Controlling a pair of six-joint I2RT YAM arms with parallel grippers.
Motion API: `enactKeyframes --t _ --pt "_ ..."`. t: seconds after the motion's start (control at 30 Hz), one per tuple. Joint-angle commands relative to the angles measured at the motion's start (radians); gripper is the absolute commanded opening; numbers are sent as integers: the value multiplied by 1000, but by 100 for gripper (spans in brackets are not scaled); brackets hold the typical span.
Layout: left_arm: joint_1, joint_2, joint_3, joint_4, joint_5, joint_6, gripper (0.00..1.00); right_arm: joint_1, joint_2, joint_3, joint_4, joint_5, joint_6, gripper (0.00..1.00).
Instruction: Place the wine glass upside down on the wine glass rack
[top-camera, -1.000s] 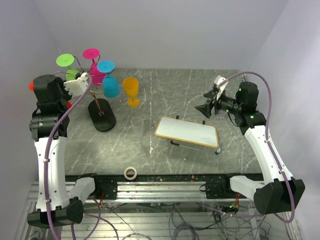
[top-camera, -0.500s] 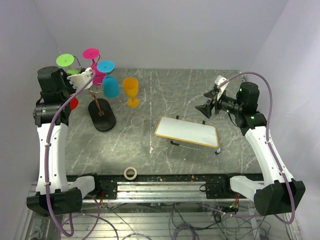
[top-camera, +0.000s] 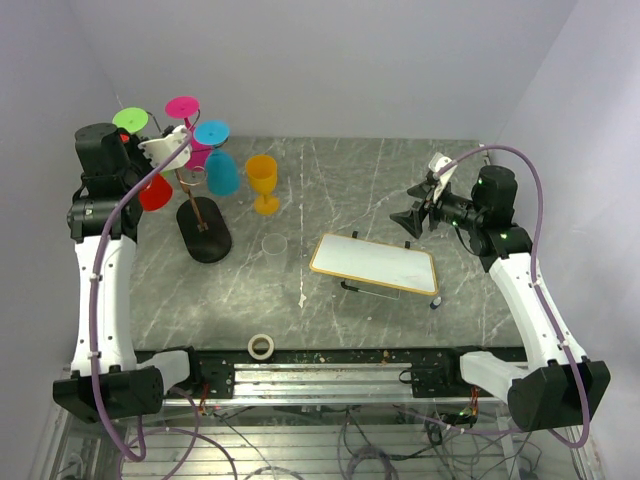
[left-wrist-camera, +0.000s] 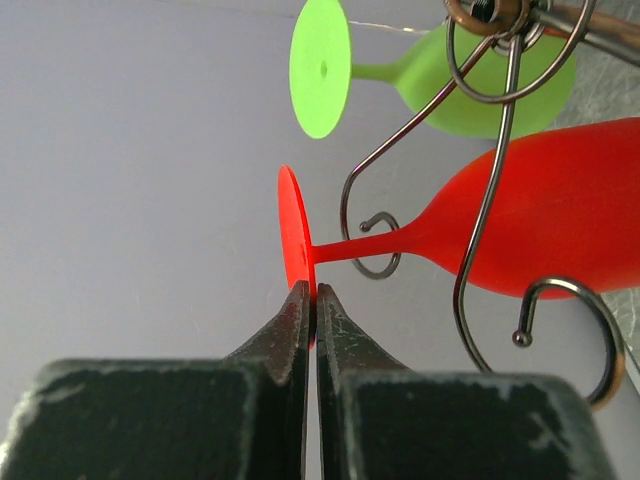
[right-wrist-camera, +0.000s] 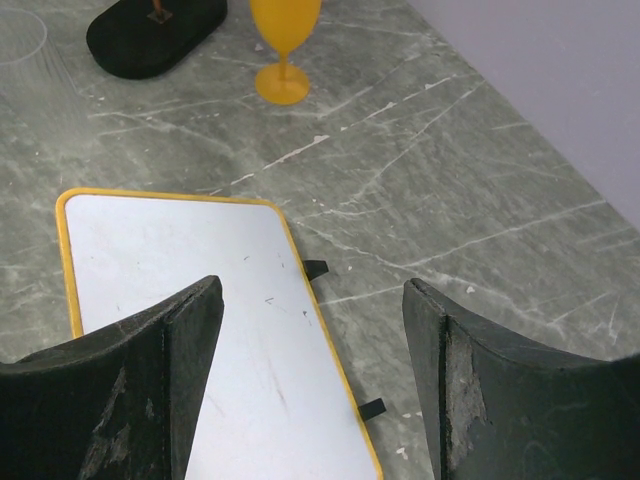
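My left claw (left-wrist-camera: 311, 292) pinches the thin disc foot of the glossy red wine glass (left-wrist-camera: 540, 210), beside the curled hooks of the dark wire rack (top-camera: 205, 235); my right claw (right-wrist-camera: 312, 290) stands apart.

A grey marbled table (top-camera: 350, 180) carries everything. At 9 o'clock from its middle the wine glass rack (top-camera: 205, 235) stands on its black oval base. A clear cup (top-camera: 272, 245) sits near the base, toward the middle. An orange wine glass (top-camera: 263, 183) stands upright at 11 o'clock. A white, yellow-rimmed board (top-camera: 375, 263) lies at 4 o'clock. A tape roll (top-camera: 261, 346) lies at 7 o'clock on the near edge.
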Motion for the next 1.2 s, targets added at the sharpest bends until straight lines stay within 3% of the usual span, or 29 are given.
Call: enactKeyframes --t 0.0,0.3,0.63,1.17 --pt "7 21 36 80 51 -28 7 -4 -24 -14 33 -8 -3 72" --pt "-7 44 16 128 41 -57 7 -5 -22 -14 39 -8 -2 73" --pt "-16 110 39 130 -104 -55 7 -5 -21 -15 41 -10 -6 73" --pt "-16 119 39 92 -223 -48 7 -5 -15 -14 35 -13 -12 73"
